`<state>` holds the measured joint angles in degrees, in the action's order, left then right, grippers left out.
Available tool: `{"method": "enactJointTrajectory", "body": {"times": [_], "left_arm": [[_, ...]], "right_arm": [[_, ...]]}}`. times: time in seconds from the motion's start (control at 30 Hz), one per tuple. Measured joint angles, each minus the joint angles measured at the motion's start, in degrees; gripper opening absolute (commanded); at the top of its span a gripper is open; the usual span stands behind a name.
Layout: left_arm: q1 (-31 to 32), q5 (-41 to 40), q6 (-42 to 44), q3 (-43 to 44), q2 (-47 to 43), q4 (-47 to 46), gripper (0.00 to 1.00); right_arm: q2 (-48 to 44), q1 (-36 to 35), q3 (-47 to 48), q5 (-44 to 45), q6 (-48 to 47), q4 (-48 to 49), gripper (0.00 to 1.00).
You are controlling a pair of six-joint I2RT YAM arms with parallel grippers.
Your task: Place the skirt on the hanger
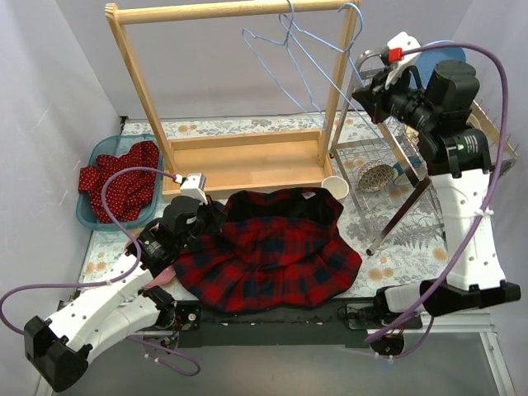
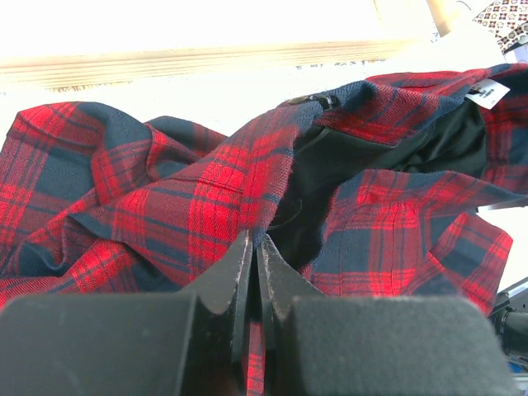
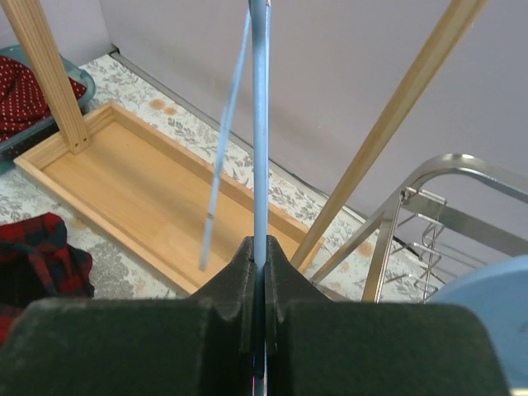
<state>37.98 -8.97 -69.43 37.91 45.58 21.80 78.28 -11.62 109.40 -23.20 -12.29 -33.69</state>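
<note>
You held both pieces.
Left gripper (image 2: 254,247) pinched the skirt (image 2: 165,198) before the rack (image 1: 239,157) for lifting; right gripper (image 3: 260,247) clamped the rack's hanger (image 3: 261,124) steady.

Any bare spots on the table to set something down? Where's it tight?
Free: tablecloth between the skirt and right arm; the wooden rack's tray is bare too. Tight: left, where the basin and the left gripper, shut on the skirt, sit; right rear, with cup and wire rack.
</note>
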Motion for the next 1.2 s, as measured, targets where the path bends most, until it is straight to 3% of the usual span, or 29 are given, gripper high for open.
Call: {"method": "enactJointTrajectory", "body": {"times": [0.37, 0.87, 1.2], "left_arm": [[0.0, 0.0, 0.0, 0.0, 0.0, 0.0, 0.00], [0.0, 0.4, 0.0, 4.4, 3.5, 3.6, 0.00], [0.0, -1.0, -0.3, 8.3, 4.3, 7.8, 0.00]], "right_arm": [[-13.2, 0.1, -13.8, 4.9, -6.4, -3.9, 0.01], [-30.6, 0.4, -17.2, 4.4, -16.7, -19.5, 0.01], [-31.8, -0.5, -24.5, -8.7, -25.0, -26.4, 0.01]]}}
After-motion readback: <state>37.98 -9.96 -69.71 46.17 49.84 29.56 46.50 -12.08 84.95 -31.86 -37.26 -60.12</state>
